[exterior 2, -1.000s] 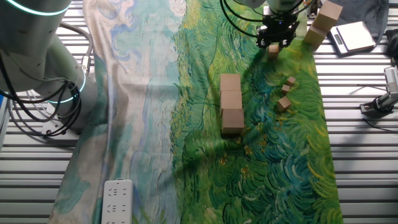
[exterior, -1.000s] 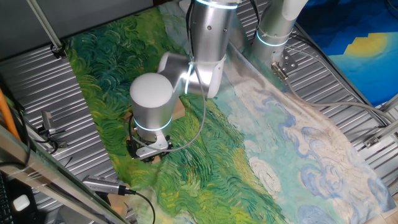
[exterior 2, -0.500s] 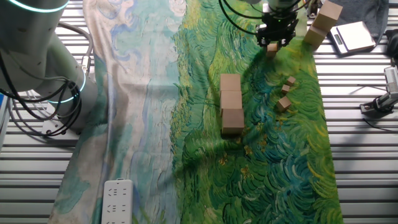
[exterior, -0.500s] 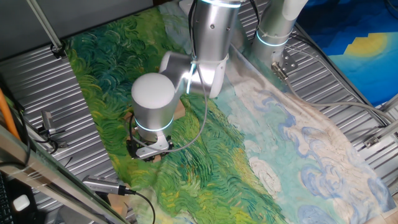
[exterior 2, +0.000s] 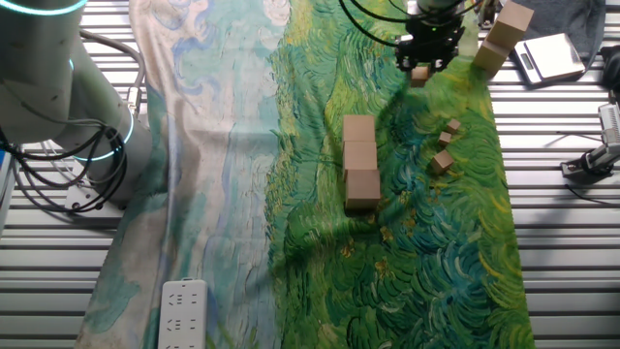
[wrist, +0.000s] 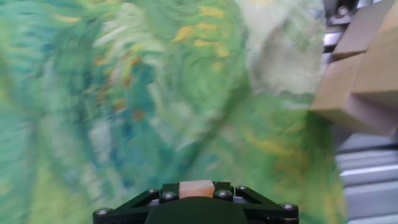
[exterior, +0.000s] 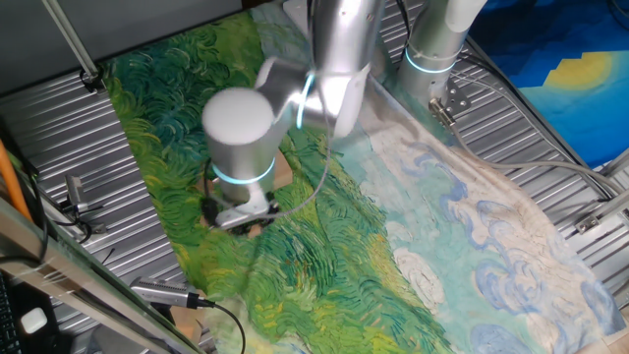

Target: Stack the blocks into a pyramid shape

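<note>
On the worktop [exterior 2: 242, 194], which is draped with a painted cloth [exterior 2: 320, 271], three larger blocks [exterior 2: 360, 155] sit in a touching row near the middle of the green area; read from the left in the other fixed view, they come first. To their right three loose small blocks [exterior 2: 447, 143] lie scattered close to each other, and above them the tool [exterior 2: 418, 66] hangs over the cloth, closed on a small block [exterior 2: 418, 75] that the hand view shows pinched between its jaws [wrist: 196, 189]. Furthest right, at the cloth's edge, stand two more larger blocks [exterior 2: 504, 34], one seemingly on the other. These cubes look like plain wood: light, rigid and not fragile, but smooth-faced, so a small one may twist or slip if pinched off-centre. I judge the safest hold is across two opposite flat faces, squarely at mid-height, with the fingers parallel to the edges. The row of three looks like the pyramid's base, so the carried piece probably belongs on top of it; being so light, it could be nudged aside on release
</note>
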`<action>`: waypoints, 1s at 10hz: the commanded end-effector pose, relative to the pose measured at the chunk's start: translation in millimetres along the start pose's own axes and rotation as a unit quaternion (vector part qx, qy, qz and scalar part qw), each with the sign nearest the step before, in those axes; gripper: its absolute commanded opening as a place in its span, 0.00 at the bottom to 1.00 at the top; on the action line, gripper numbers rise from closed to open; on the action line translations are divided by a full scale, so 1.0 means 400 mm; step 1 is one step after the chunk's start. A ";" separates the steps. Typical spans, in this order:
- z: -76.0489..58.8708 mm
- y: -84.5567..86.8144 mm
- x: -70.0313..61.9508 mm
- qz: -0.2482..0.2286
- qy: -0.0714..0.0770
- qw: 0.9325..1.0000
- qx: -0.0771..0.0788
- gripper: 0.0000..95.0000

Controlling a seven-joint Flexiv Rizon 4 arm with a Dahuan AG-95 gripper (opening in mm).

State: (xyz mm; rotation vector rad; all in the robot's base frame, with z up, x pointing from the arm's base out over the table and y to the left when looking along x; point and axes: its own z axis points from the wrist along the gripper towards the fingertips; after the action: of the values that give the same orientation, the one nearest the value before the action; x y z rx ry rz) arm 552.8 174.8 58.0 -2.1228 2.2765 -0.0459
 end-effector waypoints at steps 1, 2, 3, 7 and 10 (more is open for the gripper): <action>-0.019 0.075 0.052 -0.006 0.000 1.000 0.001 0.00; -0.024 0.104 0.079 -0.011 0.000 1.000 0.000 0.00; -0.028 0.125 0.101 -0.011 0.000 1.000 0.000 0.00; -0.076 0.222 0.211 -0.025 0.011 1.000 -0.003 0.00; -0.061 0.243 0.280 -0.032 0.009 0.999 0.003 0.00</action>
State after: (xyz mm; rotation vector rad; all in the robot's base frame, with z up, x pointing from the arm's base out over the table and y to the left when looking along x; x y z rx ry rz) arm 444.3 67.8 79.9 -2.2042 2.2086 -0.0652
